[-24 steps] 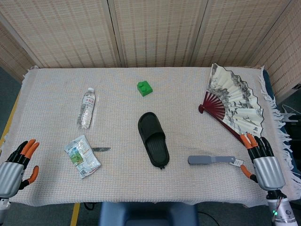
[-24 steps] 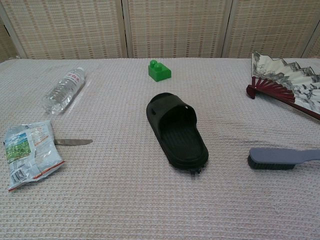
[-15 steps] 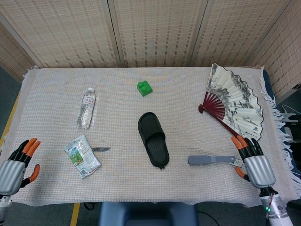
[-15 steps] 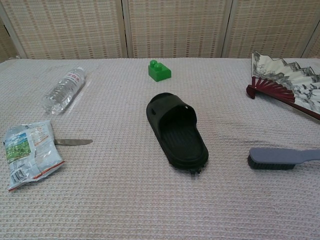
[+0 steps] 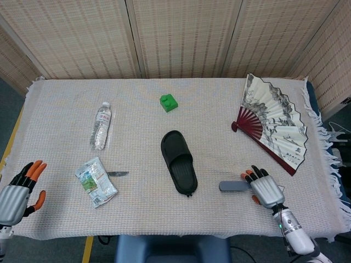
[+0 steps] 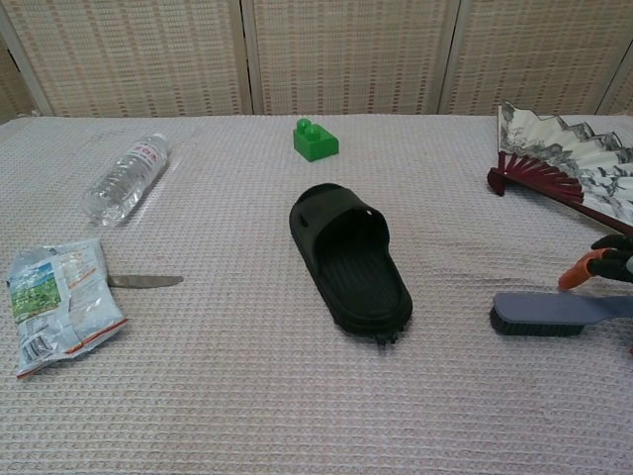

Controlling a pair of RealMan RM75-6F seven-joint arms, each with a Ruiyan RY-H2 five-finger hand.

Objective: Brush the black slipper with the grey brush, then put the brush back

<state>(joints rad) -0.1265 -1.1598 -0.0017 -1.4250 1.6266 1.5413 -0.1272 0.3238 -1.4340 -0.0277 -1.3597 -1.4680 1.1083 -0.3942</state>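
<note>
A: What has just changed?

B: The right hand (image 5: 265, 189) has moved in from the lower right edge of the head view and now sits over the handle of the grey brush (image 6: 550, 313). The pickup looks to be starting; no brushing yet.

A: Has it closed on the handle?

B: Not that I can see. Its fingers are spread above the handle, holding nothing, and the brush lies flat on the surface (image 5: 219, 126).

A: And the black slipper (image 5: 179, 161)?

B: Mid-frame, left of the brush head, near but apart.

A: The left hand (image 5: 17, 193)?

B: Lower left corner, fingers apart, empty.
</note>
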